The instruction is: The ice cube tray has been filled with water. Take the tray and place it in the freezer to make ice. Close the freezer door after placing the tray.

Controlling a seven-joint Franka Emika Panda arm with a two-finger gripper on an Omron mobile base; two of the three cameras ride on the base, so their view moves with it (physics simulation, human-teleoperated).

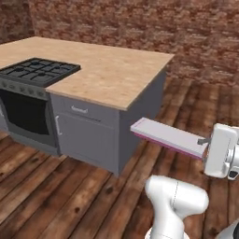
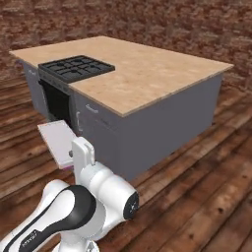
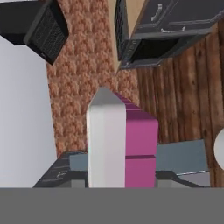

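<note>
Gripping the ice cube tray (image 1: 169,137) by one end, fingers (image 3: 57,175) clamped on it, though the contact itself is largely hidden behind the hand in both base views. Holding the tray roughly level in the air above the wooden floor (image 1: 56,186), well apart from the tan surface (image 1: 107,70) of the kitchen island. Showing a pale lavender top and a magenta lower edge. Sitting at the island's far left: a black gas stove (image 1: 37,71) with an oven (image 1: 25,114) beneath. Backing everything: a brick wall (image 2: 147,24).

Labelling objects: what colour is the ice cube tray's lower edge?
Magenta-pink on the ice cube tray, clearest in hand view.
</note>
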